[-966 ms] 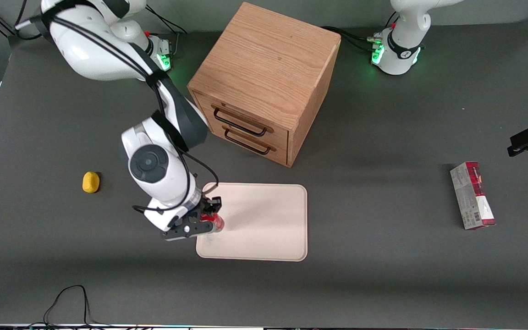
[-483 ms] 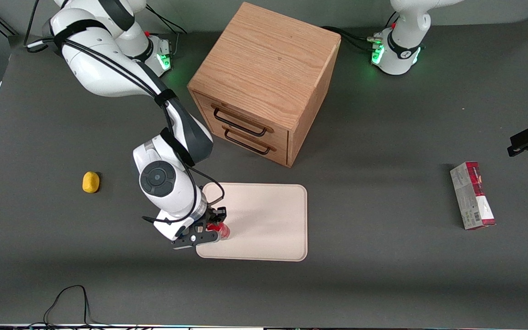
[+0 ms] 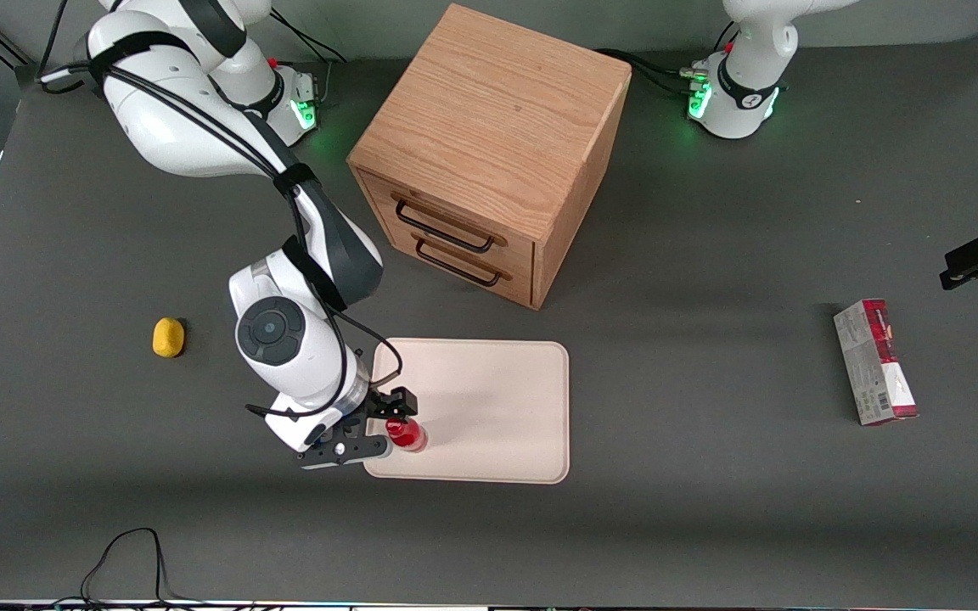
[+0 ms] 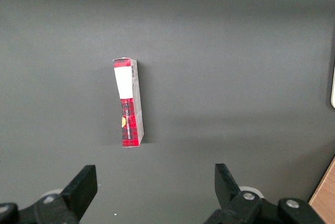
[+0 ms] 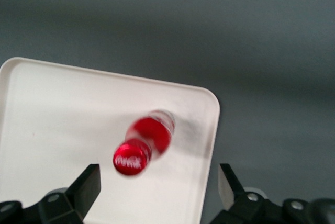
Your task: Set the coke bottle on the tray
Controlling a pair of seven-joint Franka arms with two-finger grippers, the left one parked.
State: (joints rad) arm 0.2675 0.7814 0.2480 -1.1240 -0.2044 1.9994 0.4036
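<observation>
The coke bottle (image 3: 407,434) is small, glossy red with a red cap, and stands upright on the tray (image 3: 489,407) near the tray's corner closest to the working arm and the front camera. In the right wrist view the bottle (image 5: 144,143) shows from above, with white lettering on the cap, on the cream-white tray (image 5: 63,119). My gripper (image 3: 387,427) is open, just above and beside the bottle. In the right wrist view its fingers (image 5: 91,182) stand wide apart and touch nothing, the gripper (image 5: 159,182) being clear of the bottle.
A wooden two-drawer cabinet (image 3: 489,153) stands farther from the front camera than the tray. A yellow object (image 3: 168,337) lies toward the working arm's end. A red-and-grey carton (image 3: 875,361) lies toward the parked arm's end and shows in the left wrist view (image 4: 128,103).
The gripper carried the bottle toward the front camera over the tray corner, then opened and let it go. The bottle now stands free on the tray, and the gripper has drawn slightly away.
</observation>
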